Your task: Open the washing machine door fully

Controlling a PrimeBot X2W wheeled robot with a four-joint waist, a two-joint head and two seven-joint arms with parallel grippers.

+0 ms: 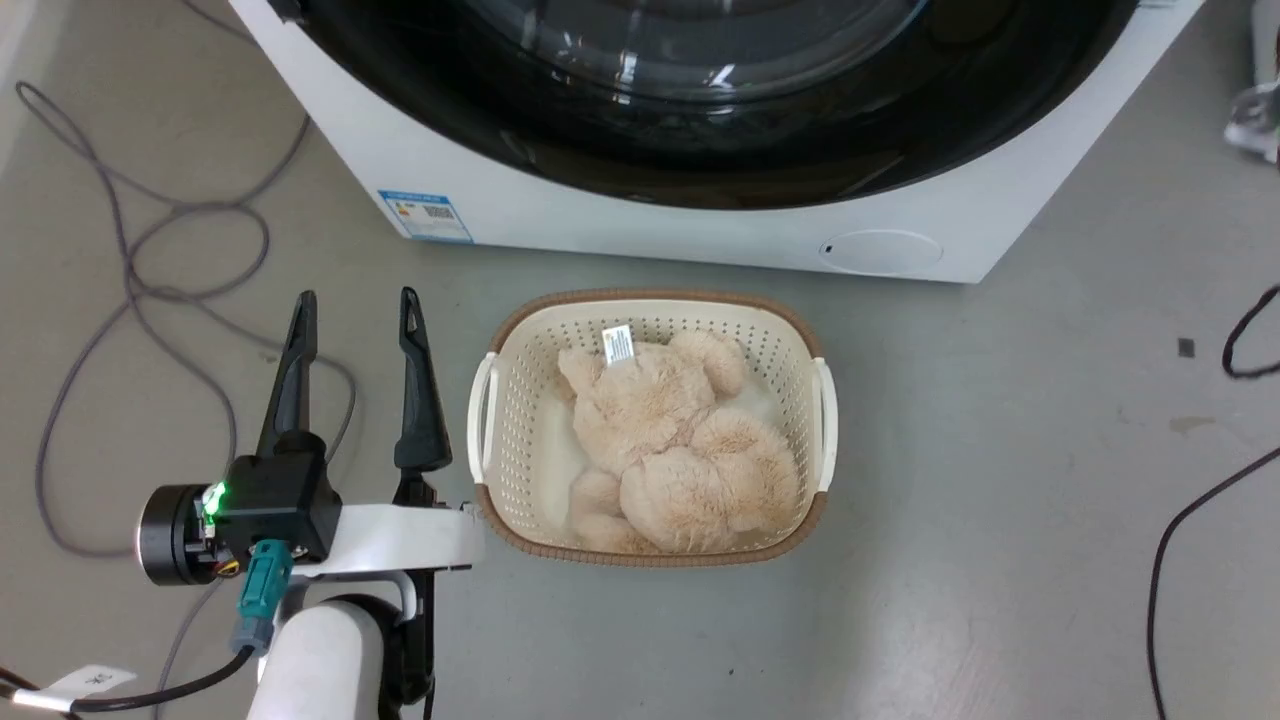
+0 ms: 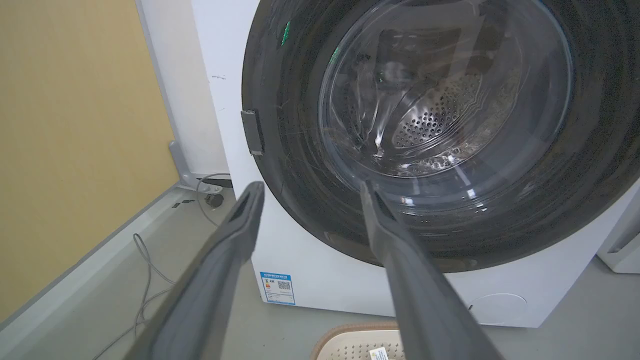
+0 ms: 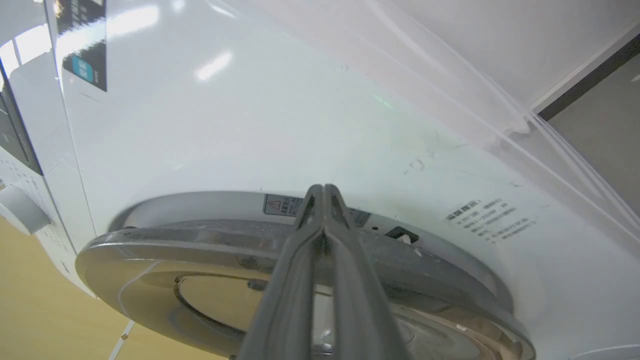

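Grey cables (image 1: 130,270) loop over the floor at the far left. Beside them the left gripper (image 1: 356,295) hangs low, its fingers spread wide with nothing between them and pointing toward the washer (image 1: 600,215). Just to its right a basket (image 1: 655,298) stands before the machine with a plush toy (image 1: 680,440) lying in it. The washer fills the top of the head view, with a blue label (image 1: 425,216) low on its left and a round cap (image 1: 880,251) low on its right. The black door (image 1: 700,150) covers the opening and is slightly swung out. In the left wrist view the steel drum (image 2: 430,125) shows through its glass. The right gripper (image 3: 324,189) is up at the door's rim, fingers pressed together and empty. Past the rim are a warning sticker (image 3: 280,205) and a dark slot (image 3: 398,233). I cannot tell if the fingertips touch the door.
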